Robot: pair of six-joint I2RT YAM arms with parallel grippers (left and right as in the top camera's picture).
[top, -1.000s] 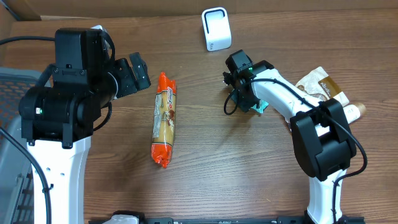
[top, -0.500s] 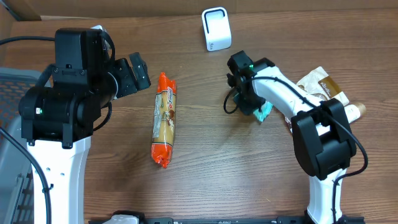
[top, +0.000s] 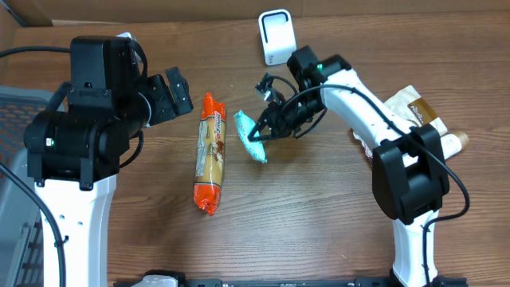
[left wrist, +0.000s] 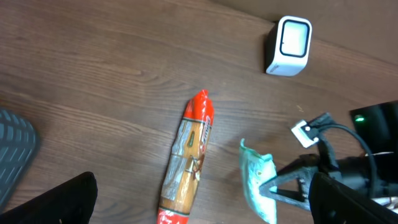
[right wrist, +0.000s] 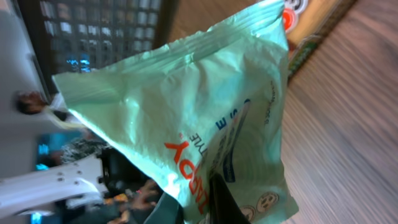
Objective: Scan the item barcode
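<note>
Right fingers (right wrist: 219,198) pinch the packet (top: 249,135) aloft; left fingers (left wrist: 56,199) gape idle.

In the right wrist view the pouch (right wrist: 186,118) is cut off at the bottom edge. Both dark fingertips show in front of it, and the background is blurred. In the left wrist view the roll (left wrist: 186,162) is cut off at the near edge. Overhead, the packets (top: 410,102) at the right are partly covered by the right arm (top: 358,102), and the pouch's print is too small to be read.
</note>
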